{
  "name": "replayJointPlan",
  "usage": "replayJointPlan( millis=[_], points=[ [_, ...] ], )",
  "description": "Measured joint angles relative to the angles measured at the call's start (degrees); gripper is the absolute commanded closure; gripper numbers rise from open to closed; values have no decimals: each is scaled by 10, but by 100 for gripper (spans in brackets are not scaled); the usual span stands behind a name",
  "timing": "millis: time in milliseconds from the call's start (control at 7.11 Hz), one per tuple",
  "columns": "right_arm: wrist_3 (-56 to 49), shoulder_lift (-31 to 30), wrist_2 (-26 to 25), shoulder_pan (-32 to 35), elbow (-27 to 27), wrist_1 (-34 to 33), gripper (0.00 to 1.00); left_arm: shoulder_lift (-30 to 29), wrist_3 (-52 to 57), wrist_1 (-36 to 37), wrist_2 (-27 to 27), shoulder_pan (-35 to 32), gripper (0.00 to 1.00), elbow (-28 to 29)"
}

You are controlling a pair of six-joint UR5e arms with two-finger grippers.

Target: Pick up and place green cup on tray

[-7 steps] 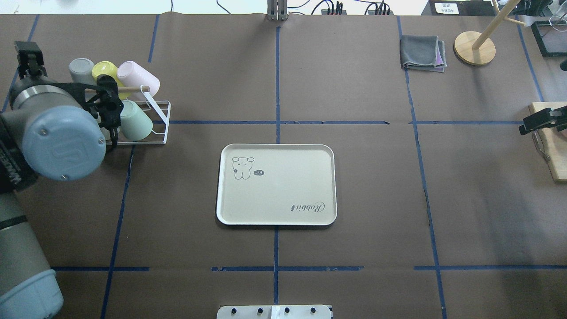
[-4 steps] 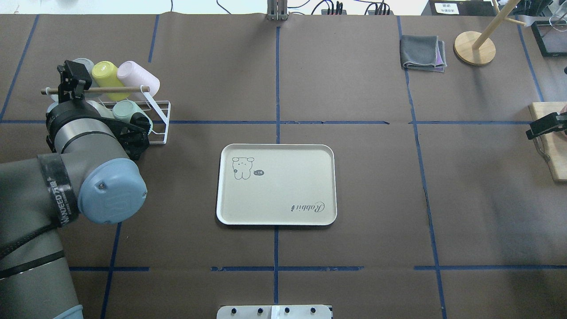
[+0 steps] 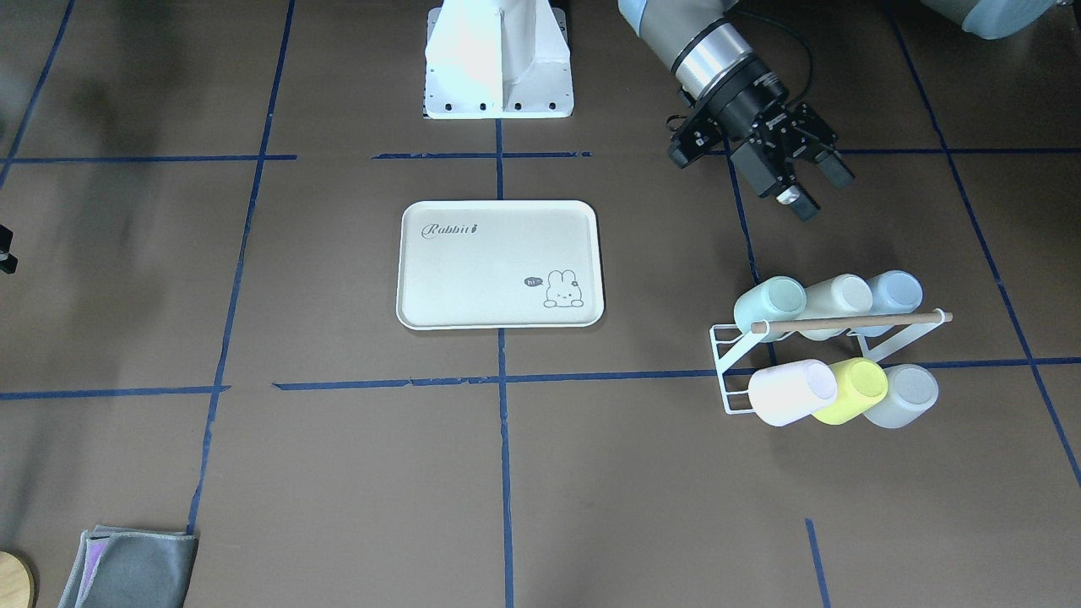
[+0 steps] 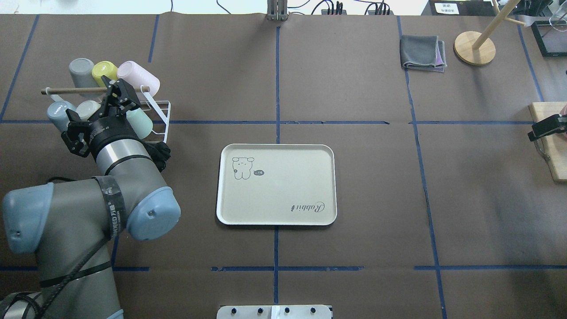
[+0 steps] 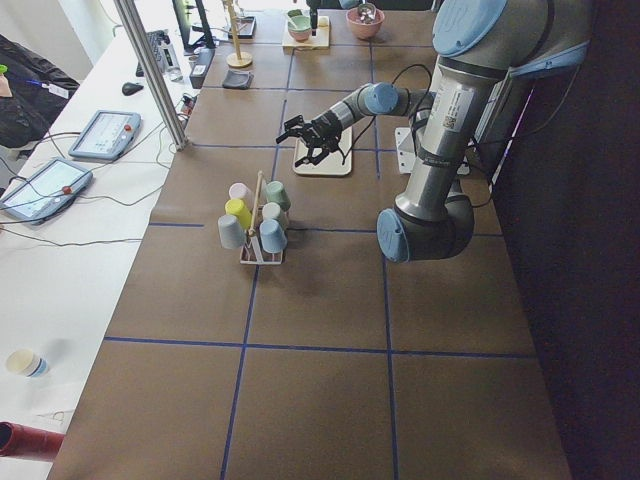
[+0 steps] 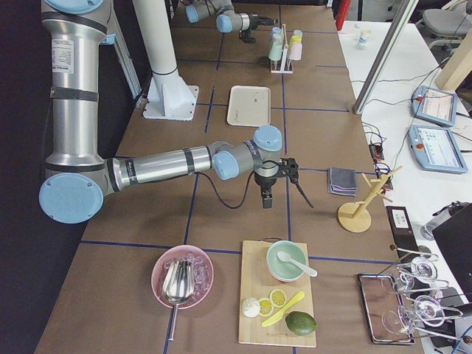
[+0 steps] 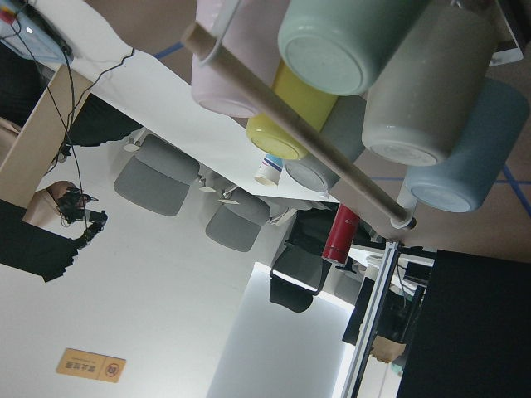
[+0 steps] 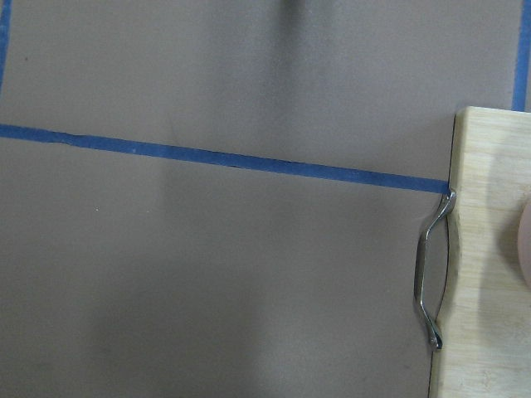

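Left gripper [image 3: 823, 192], jaws apart, faces the green cup [image 3: 770, 304] hanging upside down on the wire rack [image 3: 726, 371], probably lining up a grab.

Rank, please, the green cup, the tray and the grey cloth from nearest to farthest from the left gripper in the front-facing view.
1. The green cup, on the rack, just below the left gripper.
2. The tray, mid-table, toward the view's left.
3. The grey cloth, bottom-left corner.
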Motion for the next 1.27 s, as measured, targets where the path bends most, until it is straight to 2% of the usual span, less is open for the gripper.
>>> replayJointPlan(
  millis=[843, 1265],
  points=[
    [1, 1, 2, 5, 0, -1, 0, -38, 24, -1, 22, 41, 0, 178],
    [3, 1, 3, 8, 0, -1, 0, -43, 42, -17, 28, 41, 0, 202]
  ],
)
